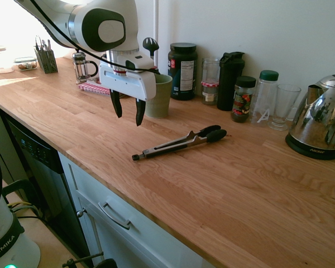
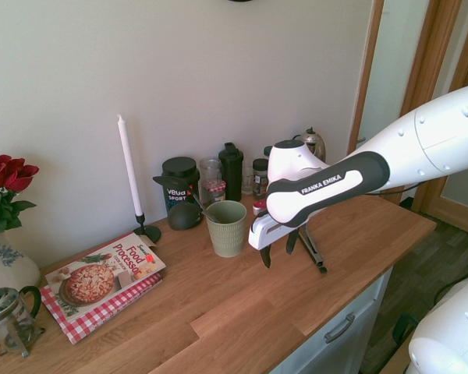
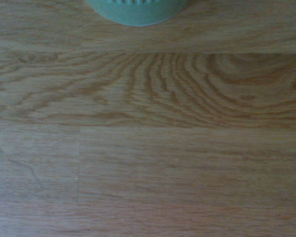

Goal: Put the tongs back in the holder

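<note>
Gripper (image 1: pixel 128 114) hangs released and empty beside the holder (image 1: pixel 159 96). Tongs (image 1: pixel 181 143) lie flat on the counter (image 1: pixel 240 184). I judge the pickup not yet begun; next I must reach right.

— Where do you see the tongs (image 1: pixel 181 143)?
— You see them flat on the bench (image 1: pixel 240 184), closed. The tool (image 1: pixel 128 114) hangs open and empty just before the holder (image 1: pixel 160 96), apart from them.
</note>
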### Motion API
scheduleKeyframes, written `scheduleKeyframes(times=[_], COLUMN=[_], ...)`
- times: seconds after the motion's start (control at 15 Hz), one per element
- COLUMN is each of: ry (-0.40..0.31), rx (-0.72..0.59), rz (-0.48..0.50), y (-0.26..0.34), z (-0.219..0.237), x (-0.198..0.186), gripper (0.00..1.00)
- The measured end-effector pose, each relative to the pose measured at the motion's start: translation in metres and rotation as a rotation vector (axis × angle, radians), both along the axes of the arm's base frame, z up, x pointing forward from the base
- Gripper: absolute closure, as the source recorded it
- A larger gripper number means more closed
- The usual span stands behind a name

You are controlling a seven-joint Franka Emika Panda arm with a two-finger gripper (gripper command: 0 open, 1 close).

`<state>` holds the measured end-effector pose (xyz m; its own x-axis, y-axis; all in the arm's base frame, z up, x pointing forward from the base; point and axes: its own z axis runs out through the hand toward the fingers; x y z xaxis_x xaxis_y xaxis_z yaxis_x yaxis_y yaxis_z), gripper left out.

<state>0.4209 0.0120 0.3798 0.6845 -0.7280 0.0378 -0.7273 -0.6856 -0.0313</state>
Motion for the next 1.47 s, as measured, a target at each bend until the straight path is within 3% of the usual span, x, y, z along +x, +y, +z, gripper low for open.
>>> scheduleKeyframes(times=[0.2, 0.4, 0.6, 0.87, 1.27, 1.33, 1.47], ry=[-0.007, -0.084, -0.113, -0.108, -0.063, -0.057, -0.053], rx=[0.02, 0.049, 0.051, 0.05, 0.044, 0.043, 0.044], rz=[-0.019, -0.08, -0.17, -0.264, -0.309, -0.307, -0.294], y=[-0.001, -0.024, -0.07, -0.121, -0.155, -0.157, -0.157], z=[0.005, 0.055, 0.081, 0.061, 0.005, -0.001, -0.013], x=[0.004, 0.03, 0.044, 0.057, 0.076, 0.079, 0.083], gripper=[0.0, 0.0, 0.0, 0.0, 0.0, 1.0, 1.0])
